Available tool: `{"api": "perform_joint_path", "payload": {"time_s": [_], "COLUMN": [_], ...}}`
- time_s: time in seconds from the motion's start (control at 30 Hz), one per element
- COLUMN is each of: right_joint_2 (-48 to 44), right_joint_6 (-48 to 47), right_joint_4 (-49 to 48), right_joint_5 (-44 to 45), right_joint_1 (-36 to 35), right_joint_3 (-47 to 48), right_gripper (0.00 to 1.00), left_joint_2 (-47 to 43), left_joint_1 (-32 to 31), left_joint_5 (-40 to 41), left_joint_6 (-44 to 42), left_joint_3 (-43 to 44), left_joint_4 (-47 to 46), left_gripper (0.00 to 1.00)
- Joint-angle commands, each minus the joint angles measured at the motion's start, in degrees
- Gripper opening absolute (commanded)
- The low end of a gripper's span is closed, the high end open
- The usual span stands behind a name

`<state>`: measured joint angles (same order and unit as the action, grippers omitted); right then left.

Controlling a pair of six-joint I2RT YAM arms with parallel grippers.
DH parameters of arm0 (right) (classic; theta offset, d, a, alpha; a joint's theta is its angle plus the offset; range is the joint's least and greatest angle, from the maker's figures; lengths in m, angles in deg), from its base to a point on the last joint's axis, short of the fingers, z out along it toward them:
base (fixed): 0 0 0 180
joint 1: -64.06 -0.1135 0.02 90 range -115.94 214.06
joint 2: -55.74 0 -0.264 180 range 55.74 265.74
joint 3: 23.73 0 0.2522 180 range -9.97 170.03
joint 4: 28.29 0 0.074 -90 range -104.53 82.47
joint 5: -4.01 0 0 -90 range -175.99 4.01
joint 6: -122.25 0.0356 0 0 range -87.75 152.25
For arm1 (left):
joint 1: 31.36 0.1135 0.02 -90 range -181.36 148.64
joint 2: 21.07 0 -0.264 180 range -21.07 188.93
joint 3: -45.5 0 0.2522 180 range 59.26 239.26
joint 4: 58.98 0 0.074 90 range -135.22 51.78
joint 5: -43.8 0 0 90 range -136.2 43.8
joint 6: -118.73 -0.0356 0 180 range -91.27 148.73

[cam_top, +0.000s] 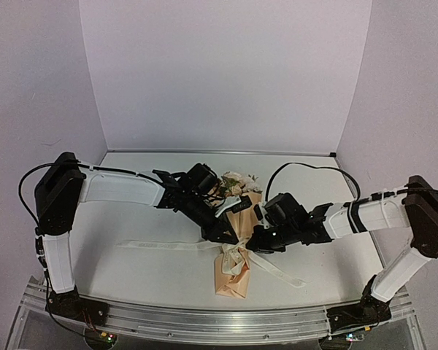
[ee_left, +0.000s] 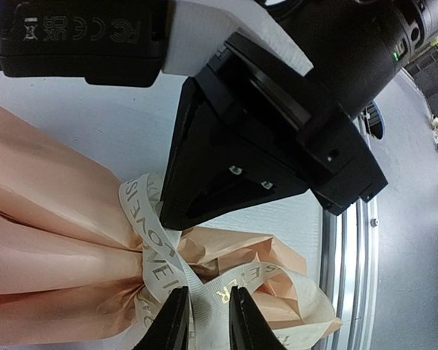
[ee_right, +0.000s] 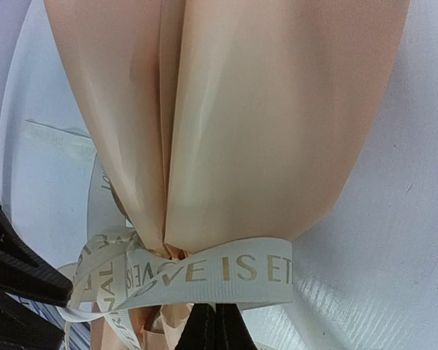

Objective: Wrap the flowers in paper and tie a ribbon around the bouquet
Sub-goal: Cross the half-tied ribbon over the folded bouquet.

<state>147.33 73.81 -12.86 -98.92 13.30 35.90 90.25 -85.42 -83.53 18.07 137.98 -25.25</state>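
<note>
Two matching robot arms, the left arm [cam_top: 120,188] and the right arm [cam_top: 365,215], have white tubular links between blocky matte-black joint housings. Thin black cables [cam_top: 310,166] loop off them. Their black bases sit on a silver aluminium rail [cam_top: 204,319]. Close up, a black casing [ee_left: 80,33] bears grey compliance marks, CE among them. A wedge-shaped black housing [ee_left: 233,182] shows two small screws.

We see the bouquet [cam_top: 232,273] lying on the counter [cam_top: 131,277], a peach-tan paper cone with its flowers [cam_top: 237,182] at the far end. The ribbon [cam_top: 160,246], cream with gold lettering, cinches its narrow waist, tails trailing left and right.
</note>
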Motion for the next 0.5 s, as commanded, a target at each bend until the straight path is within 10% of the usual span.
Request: {"api": "perform_joint_path", "payload": {"time_s": [0.0, 0.47], "right_joint_2": [-1.97, -1.86], "right_joint_6": [1.1, 2.39], "right_joint_4": [-3.42, -5.55], "right_joint_5": [0.98, 0.97], "right_joint_1": [0.14, 0.14], "right_joint_3": [-0.84, -1.9], "right_gripper": [0.0, 0.0], "left_joint_2": [0.5, 0.17], "left_joint_1": [-0.26, -0.44], "left_joint_5": [0.24, -1.47], "left_joint_6": [-0.28, 0.4], "left_joint_3": [-0.42, -1.46], "left_joint_4": [-1.3, -3.17], "left_gripper": [0.25, 0.02]}}
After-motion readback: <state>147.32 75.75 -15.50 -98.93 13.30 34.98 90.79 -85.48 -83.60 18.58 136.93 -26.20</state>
